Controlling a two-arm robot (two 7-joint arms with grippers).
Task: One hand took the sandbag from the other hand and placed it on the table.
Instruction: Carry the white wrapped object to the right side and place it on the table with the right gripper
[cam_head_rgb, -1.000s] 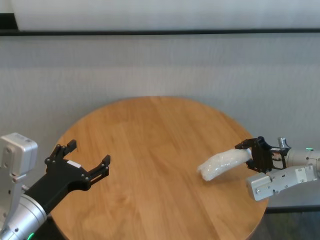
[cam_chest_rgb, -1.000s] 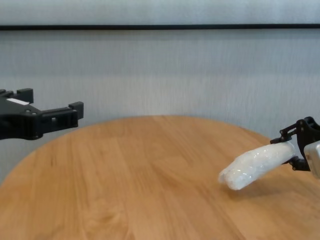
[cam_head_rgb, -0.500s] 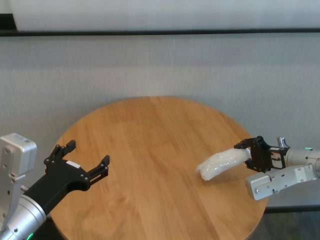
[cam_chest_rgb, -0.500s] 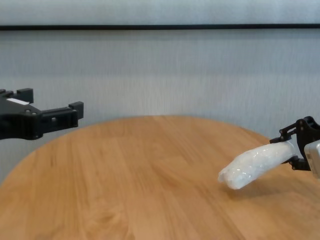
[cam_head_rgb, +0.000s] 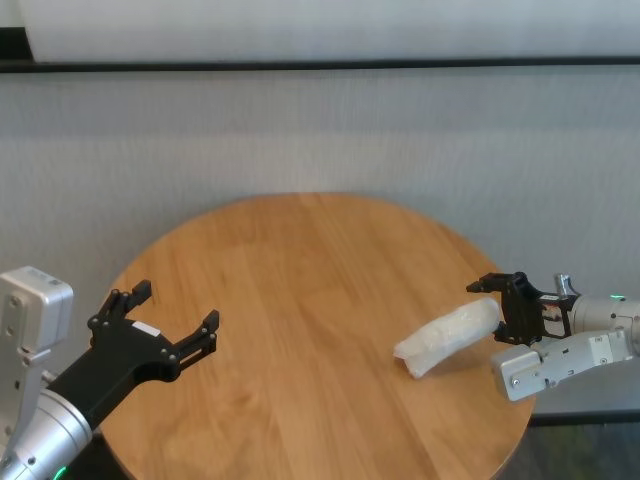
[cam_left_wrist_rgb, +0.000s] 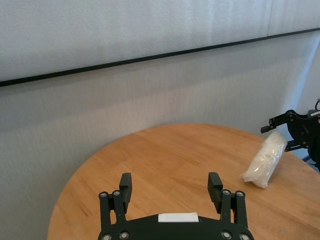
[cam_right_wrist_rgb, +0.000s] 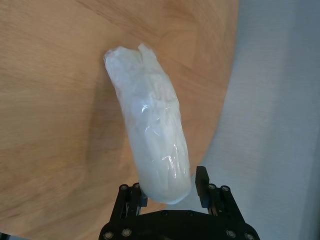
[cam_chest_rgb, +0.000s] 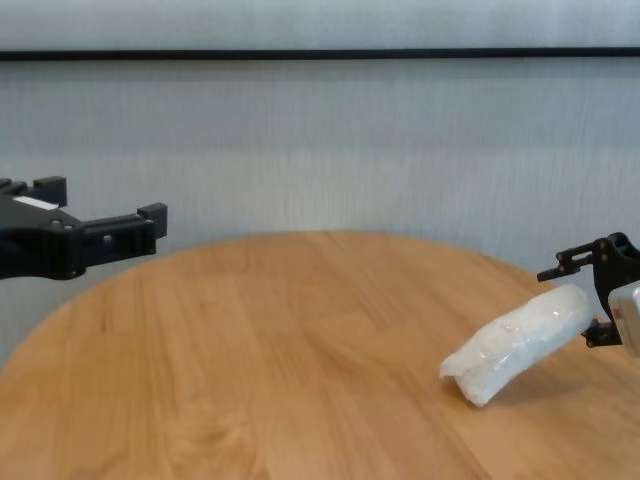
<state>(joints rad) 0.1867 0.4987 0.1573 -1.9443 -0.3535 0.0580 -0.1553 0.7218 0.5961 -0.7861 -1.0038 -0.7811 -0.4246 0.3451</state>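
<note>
The white sandbag (cam_head_rgb: 447, 338) lies tilted on the round wooden table (cam_head_rgb: 300, 290) near its right edge. Its far end rests on the wood and its near end still sits between the fingers of my right gripper (cam_head_rgb: 496, 312). That skeletal black gripper is open, with its upper finger lifted off the bag in the chest view (cam_chest_rgb: 580, 300). The right wrist view shows the sandbag (cam_right_wrist_rgb: 152, 130) reaching out from between the spread fingers (cam_right_wrist_rgb: 201, 182). My left gripper (cam_head_rgb: 175, 308), the flat black one with the white sticker, is open and empty at the table's left edge.
A grey wall stands behind the table. In the left wrist view the left gripper (cam_left_wrist_rgb: 170, 182) faces across the table (cam_left_wrist_rgb: 175, 150) toward the sandbag (cam_left_wrist_rgb: 265, 161). Bare wood lies between the two arms.
The right gripper's fingers have spread and the sandbag's far end has dropped from its raised, held pose onto the wood. The left arm has not moved.
</note>
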